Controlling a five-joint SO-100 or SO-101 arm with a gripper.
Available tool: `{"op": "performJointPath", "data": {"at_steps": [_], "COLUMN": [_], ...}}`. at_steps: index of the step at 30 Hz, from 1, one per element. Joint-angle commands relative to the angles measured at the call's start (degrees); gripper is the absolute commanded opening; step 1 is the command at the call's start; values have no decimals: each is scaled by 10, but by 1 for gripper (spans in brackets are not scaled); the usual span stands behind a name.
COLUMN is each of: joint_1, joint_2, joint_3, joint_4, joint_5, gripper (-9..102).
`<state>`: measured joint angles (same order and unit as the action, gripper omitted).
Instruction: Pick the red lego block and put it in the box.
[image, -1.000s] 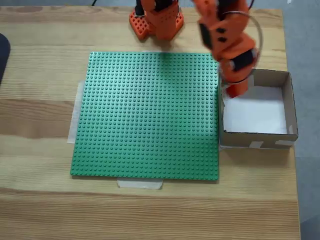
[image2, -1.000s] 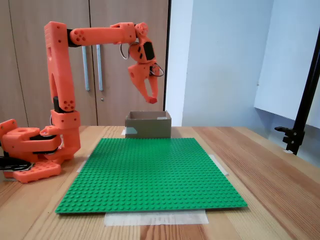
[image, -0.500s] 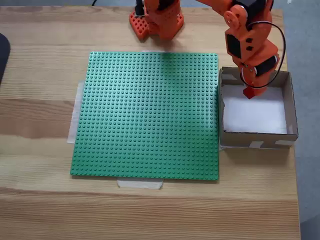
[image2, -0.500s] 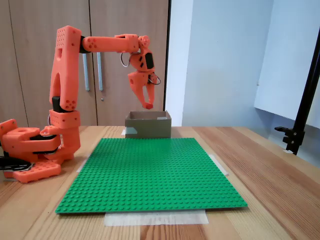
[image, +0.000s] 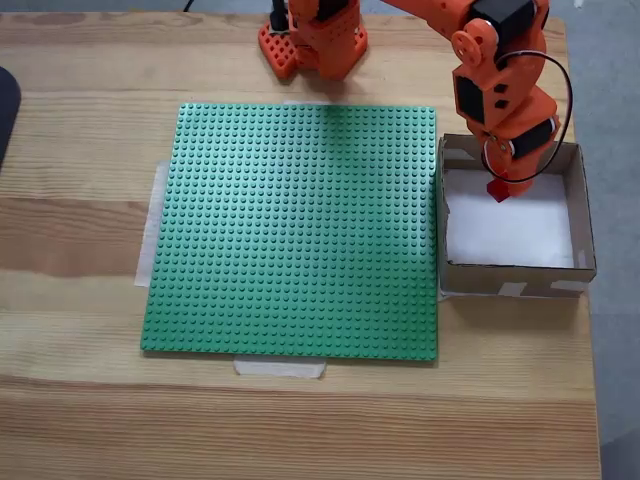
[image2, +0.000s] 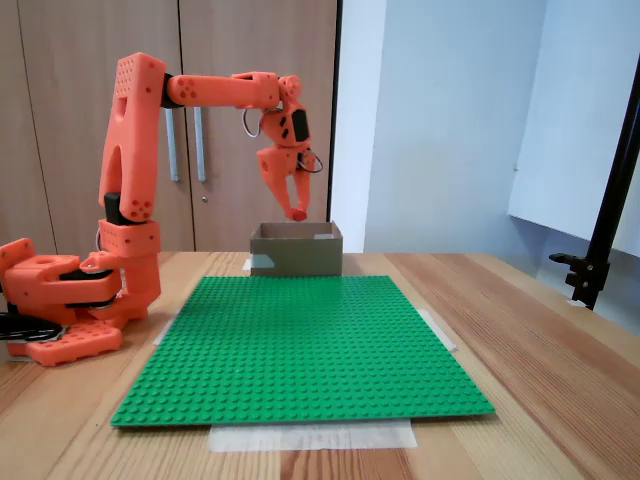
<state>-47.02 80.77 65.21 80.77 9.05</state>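
My orange gripper (image: 499, 188) hangs over the open brown cardboard box (image: 580, 215), above the white floor near its back wall. Its fingers are shut on the small red lego block (image: 498, 190), which shows as a red tip at the finger ends. In the side fixed view the gripper (image2: 297, 210) points down just above the box (image2: 296, 252), with the red block (image2: 298, 213) at its tip, clear of the rim. No other brick shows inside the box from above.
A large green studded baseplate (image: 300, 230) is taped to the wooden table left of the box. The arm's orange base (image: 312, 40) stands at the table's back edge. A black stand (image2: 600, 220) rises at the right in the side view.
The arm swung from the box's left wall to over its interior a second ago. Since half a second ago it has barely shifted, dropping slightly lower.
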Motion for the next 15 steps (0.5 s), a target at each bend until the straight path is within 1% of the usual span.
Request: {"op": "performJointPath", "data": {"at_steps": [1,6,15], "joint_1": [-4,-4,0], "joint_2": [3,10,40], "joint_3": [-25,-19,-7], "joint_4": [-3,-4,0], "joint_5": [4,4,-6], "gripper": [13,16,17]}}
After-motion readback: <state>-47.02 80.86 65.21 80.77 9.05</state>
